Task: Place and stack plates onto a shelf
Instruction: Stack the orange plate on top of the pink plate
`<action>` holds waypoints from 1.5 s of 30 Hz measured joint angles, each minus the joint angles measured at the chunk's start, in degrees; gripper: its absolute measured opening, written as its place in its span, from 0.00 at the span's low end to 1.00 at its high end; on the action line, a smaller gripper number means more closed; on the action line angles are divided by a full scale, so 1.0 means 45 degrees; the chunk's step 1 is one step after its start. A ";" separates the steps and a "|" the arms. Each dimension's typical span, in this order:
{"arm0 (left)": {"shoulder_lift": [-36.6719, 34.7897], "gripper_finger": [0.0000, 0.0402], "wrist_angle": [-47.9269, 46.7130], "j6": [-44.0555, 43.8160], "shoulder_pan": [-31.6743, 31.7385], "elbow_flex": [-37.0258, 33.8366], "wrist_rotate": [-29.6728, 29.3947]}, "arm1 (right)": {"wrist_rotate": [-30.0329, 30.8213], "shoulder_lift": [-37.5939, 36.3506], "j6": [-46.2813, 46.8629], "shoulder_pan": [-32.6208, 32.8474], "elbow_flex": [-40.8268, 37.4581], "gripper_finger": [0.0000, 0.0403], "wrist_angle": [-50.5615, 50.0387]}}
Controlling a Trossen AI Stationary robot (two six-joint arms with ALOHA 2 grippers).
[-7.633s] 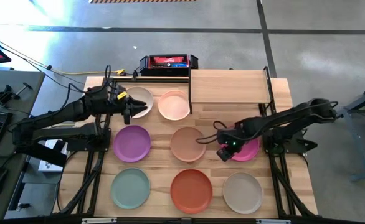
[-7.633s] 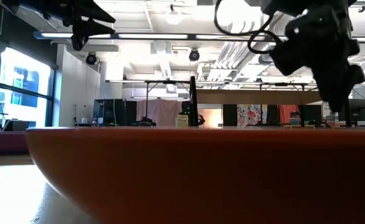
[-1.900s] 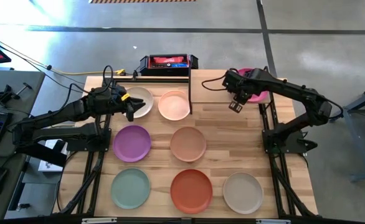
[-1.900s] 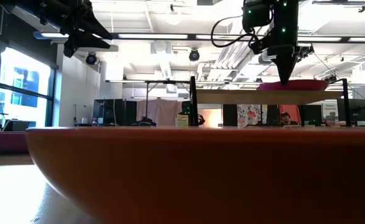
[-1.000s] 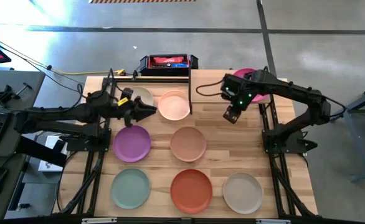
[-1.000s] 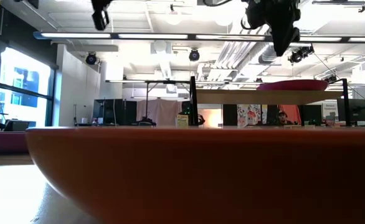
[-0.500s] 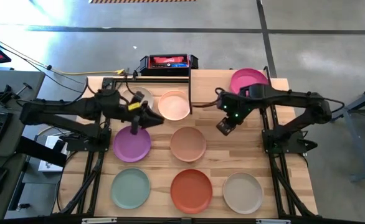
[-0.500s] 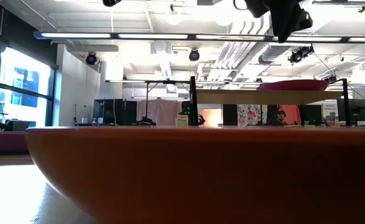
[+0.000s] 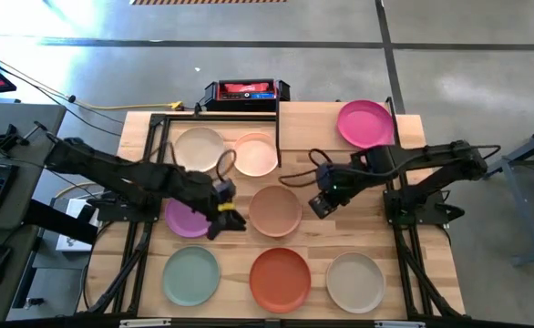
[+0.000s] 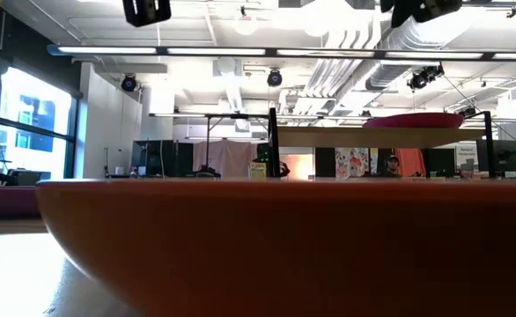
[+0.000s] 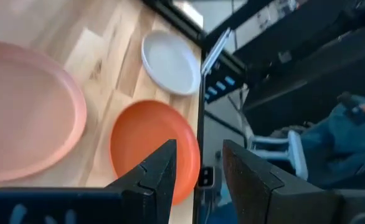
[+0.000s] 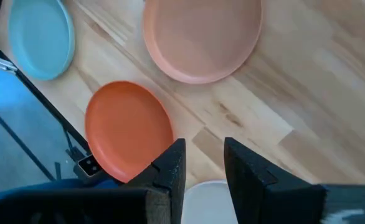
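Both claws, left (image 9: 228, 219) and right (image 9: 321, 202), hang slightly open and empty, flanking the tan plate (image 9: 275, 210).

The left arm reaches from its base in a long, low sweep toward the middle of the worktop, wrist bent down, ending in the left claw (image 9: 228, 219). Its two dark fingers (image 11: 154, 177) stand slightly parted with nothing between them. The right arm folds back at the elbow and stretches inward, so the right claw (image 9: 321, 204) hangs well apart from the left one, its fingers (image 12: 170, 171) likewise parted and empty.
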 joint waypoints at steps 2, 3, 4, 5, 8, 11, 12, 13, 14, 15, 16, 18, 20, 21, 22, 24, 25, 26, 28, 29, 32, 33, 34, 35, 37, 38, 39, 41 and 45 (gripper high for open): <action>0.0406 0.29 0.0001 -0.0072 -0.0248 0.0000 0.0000 | 0.0152 0.0000 0.0626 0.0333 0.0000 0.22 0.0003; 0.0604 0.29 -0.0011 -0.0137 -0.0361 0.0000 0.0000 | 0.0245 0.0013 0.0907 0.0496 0.0000 0.22 0.0003; 0.0796 0.29 -0.0016 -0.0218 -0.0464 0.0000 0.0000 | 0.0396 0.0029 0.1129 0.0656 0.0000 0.22 0.0002; 0.0989 0.29 0.0022 -0.0218 -0.0555 0.0000 0.0000 | 0.0523 0.0042 0.1306 0.0808 0.0000 0.22 0.0003; 0.1593 0.29 0.0010 -0.0250 -0.0740 0.0000 -0.0003 | 0.0962 0.0120 0.1733 0.1177 0.0005 0.22 0.0012; 0.2208 0.29 0.0047 -0.0401 -0.0845 0.0005 -0.0008 | 0.1236 0.0154 0.2073 0.1438 0.0005 0.22 0.0028; 0.2404 0.29 0.0012 -0.0451 -0.0885 0.0005 -0.0010 | 0.1357 0.0167 0.2084 0.1497 0.0005 0.22 0.0057; 0.2582 0.29 0.0003 -0.0452 -0.0919 0.0003 -0.0010 | 0.1488 0.0192 0.2084 0.1577 0.0005 0.22 0.0063; 0.2768 0.29 0.0084 -0.0452 -0.0950 0.0005 -0.0010 | 0.1583 0.0206 0.2089 0.1655 0.0005 0.22 0.0058; 0.2950 0.29 0.0176 -0.0458 -0.0965 0.0005 -0.0010 | 0.1703 0.0215 0.2088 0.1708 0.0005 0.22 0.0067; 0.3113 0.29 0.0128 -0.0524 -0.0965 0.0005 -0.0010 | 0.1778 0.0238 0.2088 0.1749 0.0005 0.22 0.0075; 0.3448 0.29 0.0183 -0.0672 -0.0974 0.0005 -0.0010 | 0.1796 0.0305 0.2070 0.1829 0.0005 0.22 0.0066; 0.3720 0.29 0.0230 -0.0680 -0.0974 0.0005 -0.0012 | 0.1801 0.0369 0.2062 0.1874 0.0005 0.22 0.0066; 0.3840 0.29 0.0220 -0.0685 -0.0974 0.0005 -0.0058 | 0.1801 0.0384 0.2042 0.1874 0.0005 0.22 0.0040; 0.3951 0.29 0.0222 -0.0710 -0.0974 0.0005 -0.0172 | 0.1801 0.0399 0.1987 0.1874 0.0005 0.22 -0.0003; 0.4213 0.29 0.0283 -0.0981 -0.0974 0.0005 -0.0497 | 0.1832 0.0408 0.1983 0.1874 0.0005 0.22 -0.0007; 0.4328 0.29 0.0285 -0.1144 -0.0974 0.0005 -0.0669 | 0.1881 0.0408 0.1987 0.1874 0.0005 0.22 -0.0007; 0.4424 0.29 0.0350 -0.1249 -0.0992 0.0005 -0.0838 | 0.1968 0.0408 0.1974 0.1874 0.0005 0.22 -0.0007; 0.4683 0.29 0.0684 -0.1321 -0.1017 0.0005 -0.1047 | 0.2073 0.0408 0.1832 0.1874 0.0005 0.22 -0.0007; 0.4819 0.29 0.0726 -0.1337 -0.1026 0.0005 -0.1073 | 0.2082 0.0408 0.1721 0.1867 0.0005 0.22 -0.0007; 0.5261 0.29 0.0966 -0.1682 -0.1042 0.0005 -0.1073 | 0.2107 0.0408 0.1486 0.1864 0.0005 0.22 -0.0007; 0.5383 0.29 0.0970 -0.1802 -0.1049 0.0005 -0.1073 | 0.2107 0.0408 0.1472 0.1864 0.0005 0.22 -0.0007; 0.5532 0.29 0.1034 -0.1900 -0.1078 0.0005 -0.1078 | 0.2106 0.0408 0.1461 0.1864 0.0005 0.22 -0.0012; 0.5688 0.29 0.1175 -0.1957 -0.1104 0.0005 -0.1086 | 0.2102 0.0408 0.1382 0.1864 0.0005 0.22 -0.0012; 0.5985 0.29 0.1218 -0.2028 -0.1170 0.0005 -0.1107 | 0.2102 0.0408 0.1233 0.1864 0.0005 0.22 -0.0012; 0.6153 0.29 0.1352 -0.2118 -0.1214 0.0005 -0.1103 | 0.2102 0.0408 0.1167 0.1864 0.0005 0.22 -0.0009; 0.6300 0.29 0.1490 -0.2215 -0.1261 0.0005 -0.1103 | 0.2102 0.0408 0.1146 0.1864 0.0005 0.22 -0.0007; 0.6534 0.29 0.1577 -0.2338 -0.1358 0.0005 -0.1094 | 0.2102 0.0408 0.1115 0.1864 0.0005 0.22 -0.0026; 0.7011 0.29 0.1811 -0.2601 -0.1543 0.0000 -0.1087 | 0.2088 0.0403 0.0709 0.1864 0.0000 0.22 -0.0119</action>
